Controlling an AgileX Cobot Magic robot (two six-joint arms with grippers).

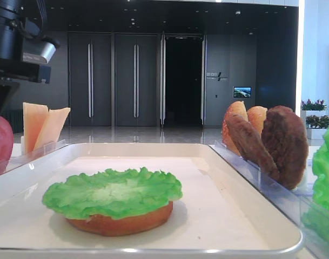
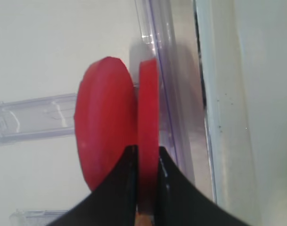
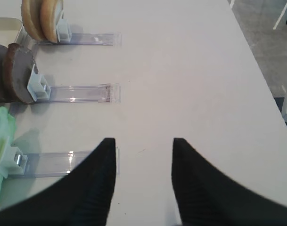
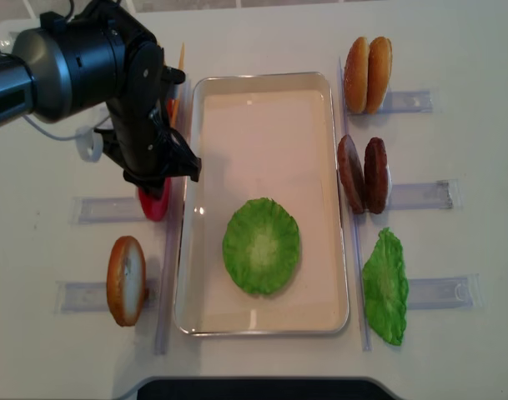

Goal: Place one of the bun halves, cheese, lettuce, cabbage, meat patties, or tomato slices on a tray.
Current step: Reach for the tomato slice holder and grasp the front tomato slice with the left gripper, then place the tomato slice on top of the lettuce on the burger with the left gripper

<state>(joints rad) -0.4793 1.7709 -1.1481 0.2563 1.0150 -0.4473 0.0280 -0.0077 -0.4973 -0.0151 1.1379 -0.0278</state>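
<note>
Bright, even light from overhead (soft shadows only) falls on the white bench [image 4: 262, 33]; the shallow white rectangular tray [image 1: 153, 148] rim glints, and both wrist views look soft.

A smooth, matt red tomato slice sits between ribbed black fingers [image 2: 169, 188]. Beside them lie a clear glossy plastic holder [image 2: 35, 117] and a white tray [image 4: 262, 117] with a shiny rim. Patties [image 4: 362, 175] look rough and grainy.

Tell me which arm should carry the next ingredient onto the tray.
Left. Its pincer is already shut on a tomato slice right beside the tray. The right pincer hangs open over bare table.
</note>
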